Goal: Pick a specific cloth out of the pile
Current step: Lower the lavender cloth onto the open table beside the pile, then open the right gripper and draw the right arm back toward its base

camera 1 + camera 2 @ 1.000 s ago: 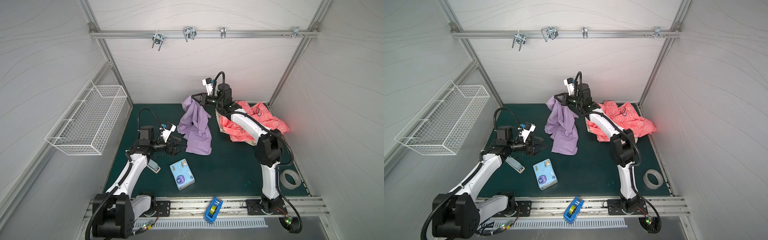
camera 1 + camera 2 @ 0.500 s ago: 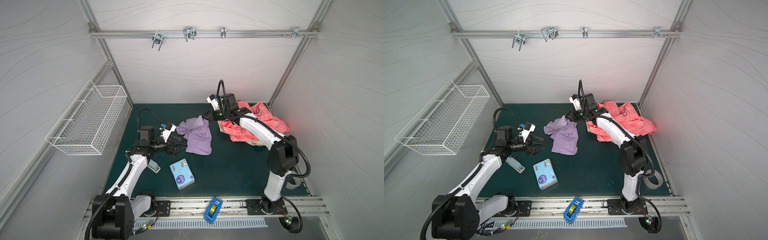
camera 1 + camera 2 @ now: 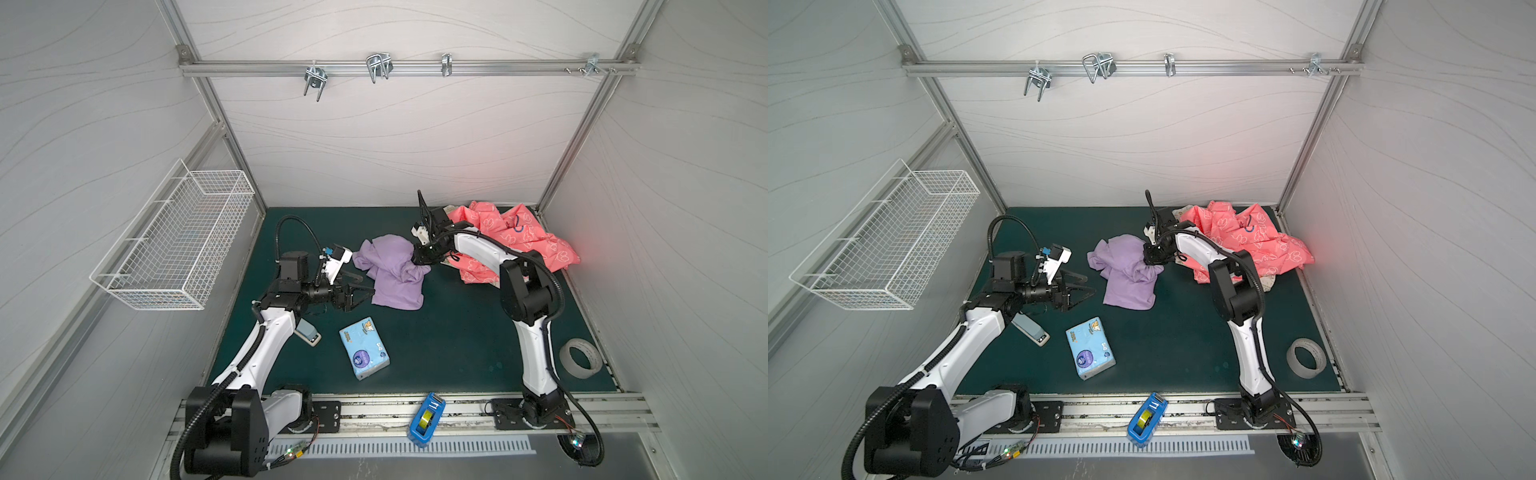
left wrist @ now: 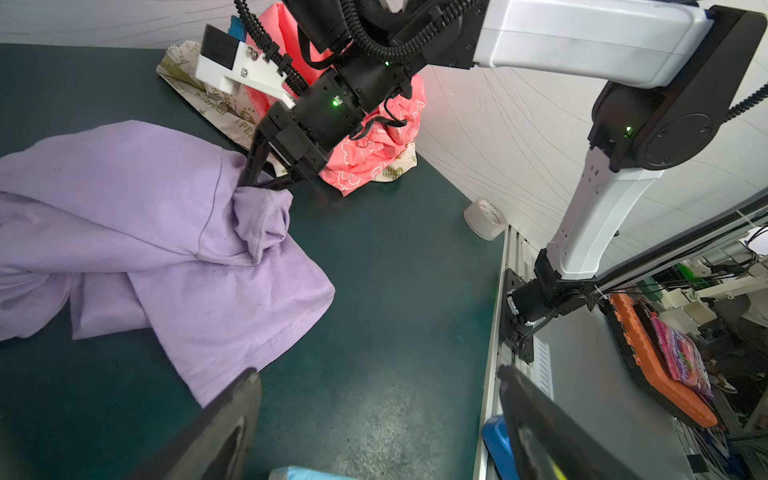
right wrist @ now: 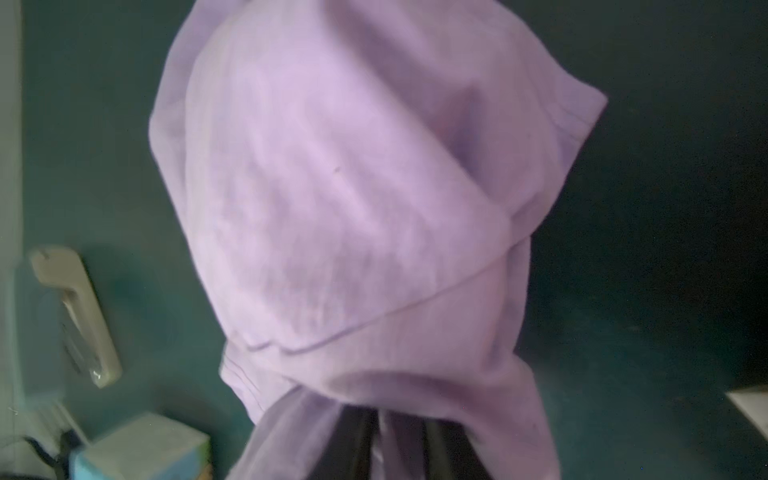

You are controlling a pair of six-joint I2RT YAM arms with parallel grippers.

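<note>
While the right arm reached in from the front right corner, in both top views the cloth (image 3: pixel 392 270) (image 3: pixel 1127 272), plain lilac, lay crumpled on the green worktop (image 3: pixel 449 340) towards the back edge and about midway across. It was apart from the pile (image 3: pixel 519 241) (image 3: pixel 1246 241), which filled the back right corner in coral pink. The right gripper (image 3: pixel 417 259) (image 3: pixel 1150 259) was down on the cloth's right-hand edge, tips buried in a bunched fold. Whether it pinched could not be told from up there. Over on the left, the left gripper (image 3: pixel 361 293) (image 3: pixel 1081 291) hovered just beside the cloth's near left edge, jaws spread and empty. A tissue pack (image 3: pixel 364 353) sat nearer the front edge, and a tape roll (image 3: pixel 579 358) lay by the right edge.

Then the left wrist view: the left gripper (image 4: pixel 378 372) stood wide apart with nothing between its jaws. Beyond it the cloth (image 4: pixel 145 216) lay in loose folds. The right gripper (image 4: pixel 262 183) met a gathered knot of lilac, with the pile (image 4: pixel 365 162) and its cream patterned cloth (image 4: pixel 216 104) right behind.

Finally, the right wrist view: the cloth (image 5: pixel 353 187) filled the middle and draped over the dark fingers (image 5: pixel 353 444). A strip of fabric ran between them. They stood somewhat apart, but I could not tell if they gripped it.
</note>
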